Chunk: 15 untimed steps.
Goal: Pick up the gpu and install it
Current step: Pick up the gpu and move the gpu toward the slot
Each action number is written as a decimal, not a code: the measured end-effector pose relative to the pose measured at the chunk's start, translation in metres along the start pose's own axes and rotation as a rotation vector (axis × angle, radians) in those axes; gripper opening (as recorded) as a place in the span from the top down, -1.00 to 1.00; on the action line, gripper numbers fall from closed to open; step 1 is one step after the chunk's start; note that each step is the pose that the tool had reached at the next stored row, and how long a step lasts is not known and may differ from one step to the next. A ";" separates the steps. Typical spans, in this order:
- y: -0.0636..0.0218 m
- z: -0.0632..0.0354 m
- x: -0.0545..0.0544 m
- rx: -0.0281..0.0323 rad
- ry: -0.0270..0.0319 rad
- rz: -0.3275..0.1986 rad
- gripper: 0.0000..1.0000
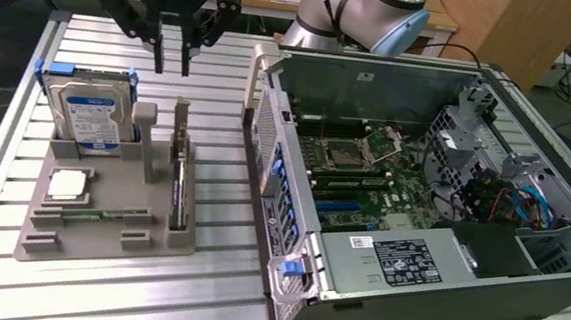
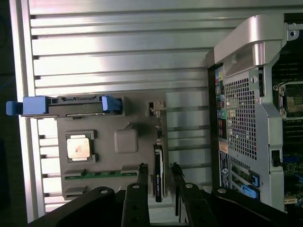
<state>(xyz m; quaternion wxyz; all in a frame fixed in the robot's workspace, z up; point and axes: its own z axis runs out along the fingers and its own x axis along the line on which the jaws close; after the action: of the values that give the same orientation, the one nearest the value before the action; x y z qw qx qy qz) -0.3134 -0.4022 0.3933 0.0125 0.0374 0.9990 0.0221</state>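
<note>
a ribbed aluminium table [image 1: 77, 299] fills the exterior view, with wooden desks [image 1: 506, 23] along the top edge. at the right lies an open grey computer case [image 1: 447, 309], its motherboard exposed. left of centre sits a grey moulded tray [image 1: 97, 246]. the black gripper [image 1: 172, 67] hangs above it at upper left, fingers slightly spread, pinching nothing. the tray holds a silver hard drive with a blue-white label [image 1: 90, 114]. along the tray's right edge, near the case wall, the thin gpu [image 1: 179, 194] stands on edge in a slot.
</note>
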 end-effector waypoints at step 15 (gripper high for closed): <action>-0.0023 0.0024 0.000 -0.0006 0.0025 -0.047 -0.29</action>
<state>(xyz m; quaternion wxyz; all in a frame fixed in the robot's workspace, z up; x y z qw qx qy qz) -0.3134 -0.4043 0.3908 0.0118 0.0141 0.9996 0.0222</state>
